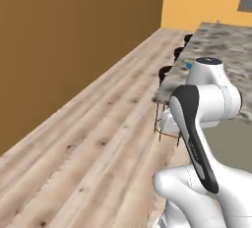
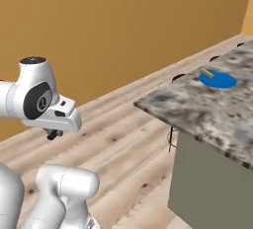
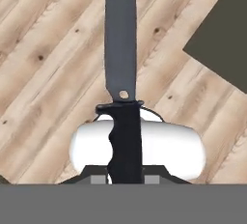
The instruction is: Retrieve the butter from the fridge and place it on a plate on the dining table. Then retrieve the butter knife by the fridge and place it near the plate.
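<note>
Gripper (image 2: 53,134) clamped on the knife (image 3: 121,73) by its black handle, blade sticking straight out ahead over the wood floor, likely so it can be laid flat later. Arm tucked in close to the base, looks like a carry pose. Plate (image 2: 218,80) sits near the far edge of the table (image 2: 207,114) with the butter (image 2: 207,72) on its rim, so the knife needs dropping beside it
</note>
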Motion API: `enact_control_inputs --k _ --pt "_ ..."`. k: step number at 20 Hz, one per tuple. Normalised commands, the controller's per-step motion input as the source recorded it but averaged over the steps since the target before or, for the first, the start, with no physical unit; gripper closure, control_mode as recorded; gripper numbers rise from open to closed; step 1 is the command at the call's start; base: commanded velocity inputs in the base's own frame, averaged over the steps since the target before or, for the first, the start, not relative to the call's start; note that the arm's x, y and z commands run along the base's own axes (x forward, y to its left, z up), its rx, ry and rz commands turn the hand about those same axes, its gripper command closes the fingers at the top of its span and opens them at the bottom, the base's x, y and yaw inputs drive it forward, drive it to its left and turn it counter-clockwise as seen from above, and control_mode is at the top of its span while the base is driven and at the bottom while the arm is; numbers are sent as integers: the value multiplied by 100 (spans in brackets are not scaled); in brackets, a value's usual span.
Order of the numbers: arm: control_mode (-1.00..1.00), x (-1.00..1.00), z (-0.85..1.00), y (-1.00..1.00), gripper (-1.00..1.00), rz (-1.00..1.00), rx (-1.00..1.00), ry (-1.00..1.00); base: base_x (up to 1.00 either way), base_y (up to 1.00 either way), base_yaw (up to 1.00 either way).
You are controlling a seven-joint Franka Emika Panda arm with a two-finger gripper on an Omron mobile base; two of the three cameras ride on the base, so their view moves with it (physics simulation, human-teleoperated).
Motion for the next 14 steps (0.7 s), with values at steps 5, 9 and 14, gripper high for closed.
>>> enact_control_inputs --k 5,9,14 --pt "100 0 0 0 100 0 0 0 24 100 -39" --pt "100 0 0 0 100 0 0 0 40 100 -40" --pt "100 0 0 0 100 0 0 0 66 100 -45"
